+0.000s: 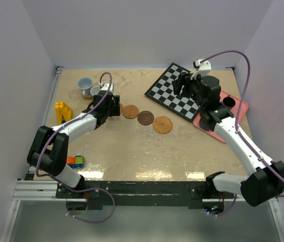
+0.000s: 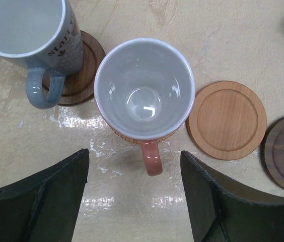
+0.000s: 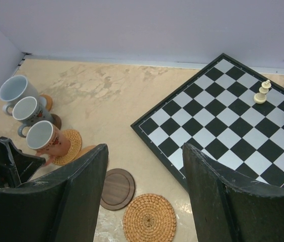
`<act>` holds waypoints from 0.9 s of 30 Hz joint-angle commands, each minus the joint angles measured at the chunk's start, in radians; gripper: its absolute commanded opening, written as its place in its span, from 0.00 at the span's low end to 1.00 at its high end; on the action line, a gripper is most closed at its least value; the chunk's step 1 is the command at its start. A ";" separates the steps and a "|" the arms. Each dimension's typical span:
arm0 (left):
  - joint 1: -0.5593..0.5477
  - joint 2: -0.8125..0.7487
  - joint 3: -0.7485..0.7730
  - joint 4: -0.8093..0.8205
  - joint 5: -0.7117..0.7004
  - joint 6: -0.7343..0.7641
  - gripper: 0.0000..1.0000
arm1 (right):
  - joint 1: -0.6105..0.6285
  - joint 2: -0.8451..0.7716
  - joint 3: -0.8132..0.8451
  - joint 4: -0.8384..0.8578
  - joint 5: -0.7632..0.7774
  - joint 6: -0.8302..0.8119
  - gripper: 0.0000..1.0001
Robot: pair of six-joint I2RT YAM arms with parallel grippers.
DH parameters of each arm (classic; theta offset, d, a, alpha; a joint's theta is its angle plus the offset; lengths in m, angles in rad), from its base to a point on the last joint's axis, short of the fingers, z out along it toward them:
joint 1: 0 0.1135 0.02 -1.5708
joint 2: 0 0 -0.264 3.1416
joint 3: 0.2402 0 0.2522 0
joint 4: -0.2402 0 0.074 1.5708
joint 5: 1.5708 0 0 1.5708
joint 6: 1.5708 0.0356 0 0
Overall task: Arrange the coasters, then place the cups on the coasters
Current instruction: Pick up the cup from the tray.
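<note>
Half the job looks done: three cups sit on coasters in a row at the far left of the table point(image 1: 132, 151). The pale blue cup point(image 3: 15, 89) is on a tan coaster point(image 3: 46, 102), the grey-white cup point(image 3: 29, 112) on a dark coaster point(image 2: 84, 65), and the orange-tan cup point(image 2: 144, 88) on a woven coaster point(image 3: 71, 146). Just right of them three coasters lie bare in a line running toward the near right: a light wood coaster point(image 2: 226, 120), a dark brown coaster point(image 3: 117, 189) and a second woven coaster point(image 3: 149, 219). That makes six coasters, all laid out, so the arranging seems finished; three cups are left to set down. Of those only two dark cups show, standing on the pink tray point(image 1: 238, 107) at the right; the right arm hides most of the tray, so I count five cups in view. The left gripper point(image 2: 133, 161) hangs just near of the orange-tan cup, jaws apart either side of its handle and touching nothing. The right gripper point(image 3: 144, 151) hovers over the chessboard point(image 3: 222, 116), jaws apart and empty.
</note>
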 commanded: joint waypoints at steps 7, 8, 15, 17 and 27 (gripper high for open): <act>-0.003 0.025 0.043 0.020 -0.062 0.032 0.67 | 0.001 0.008 0.008 0.053 -0.017 0.008 0.65; -0.003 0.026 0.043 -0.015 -0.065 0.034 0.66 | 0.000 0.011 0.008 0.053 -0.017 0.008 0.65; -0.003 0.036 0.046 -0.026 -0.085 0.039 0.61 | 0.001 0.016 0.011 0.053 -0.019 0.008 0.65; -0.003 0.031 0.046 -0.024 -0.090 0.040 0.61 | 0.000 0.016 0.011 0.053 -0.020 0.008 0.65; -0.003 -0.007 0.059 -0.015 -0.015 0.049 0.70 | 0.000 0.008 0.017 0.035 0.043 -0.003 0.65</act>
